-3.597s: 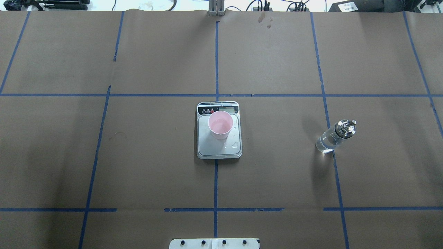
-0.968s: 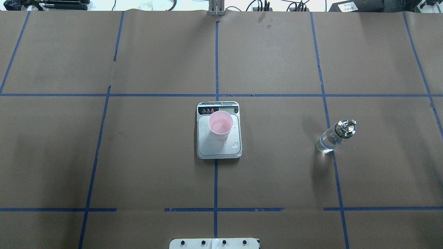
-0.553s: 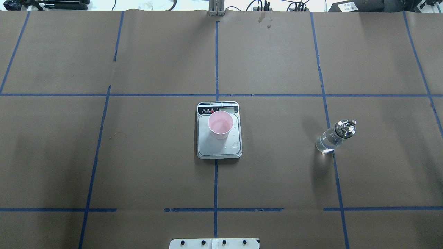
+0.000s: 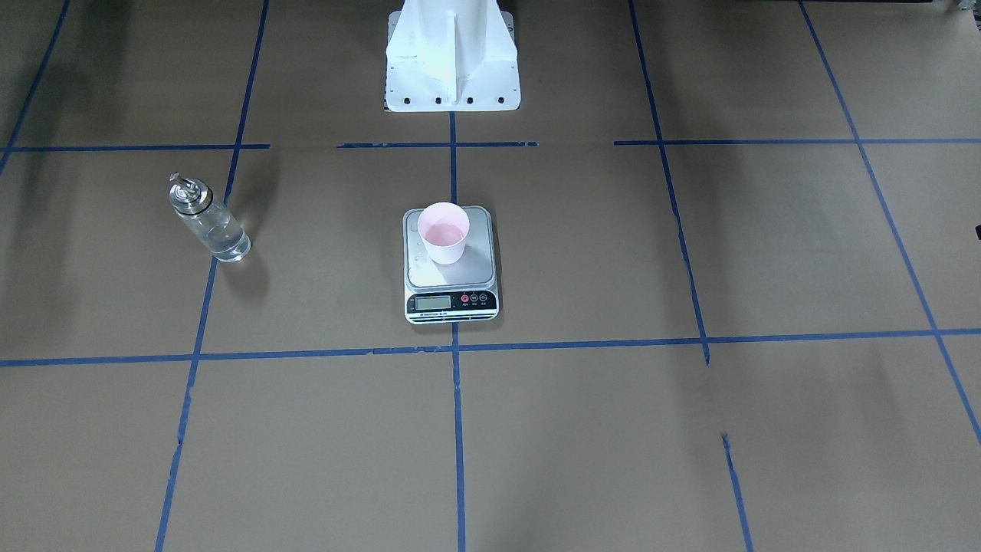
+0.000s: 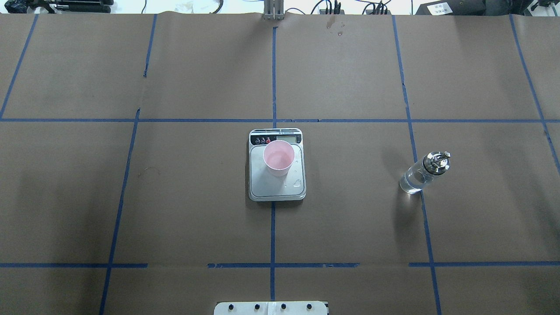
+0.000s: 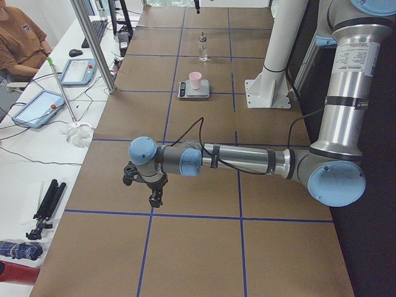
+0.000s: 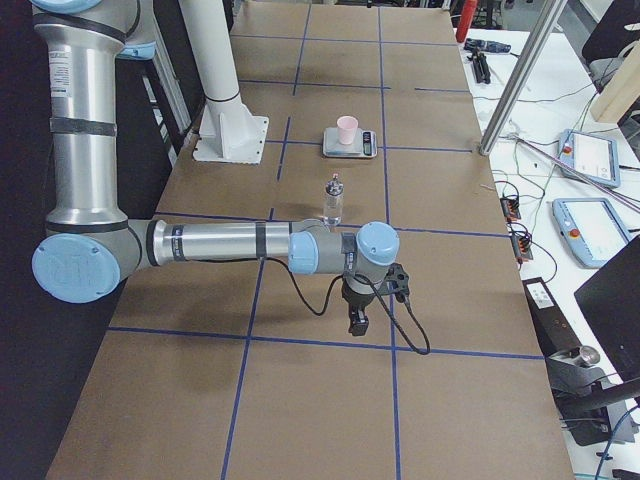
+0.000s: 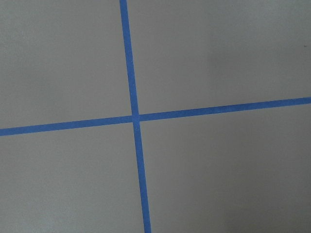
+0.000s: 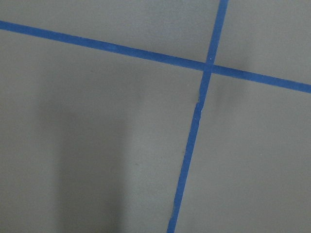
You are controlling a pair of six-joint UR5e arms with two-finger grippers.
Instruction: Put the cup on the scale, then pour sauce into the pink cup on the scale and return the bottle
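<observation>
The pale pink cup [image 5: 278, 158] stands upright on the scale [image 5: 277, 191], toward its display end; it also shows in the front view [image 4: 444, 232]. A few clear drops lie on the steel plate. The glass bottle [image 5: 422, 173] with its silver spout stands upright on the paper to the right of the scale, with clear sauce [image 5: 410, 183] low inside. My left gripper [image 6: 156, 199] and right gripper [image 7: 357, 322] hang over bare paper far out at the table's two ends, holding nothing. I cannot tell whether either is open or shut. Both wrist views show only paper and tape.
Brown paper with blue tape lines [image 5: 273, 232] covers the table. The white robot base [image 4: 451, 61] stands on the near side of the scale. A metal pole [image 6: 93, 43], tablets [image 6: 77, 71] and a seated person [image 6: 18, 40] are beyond the table's far long edge.
</observation>
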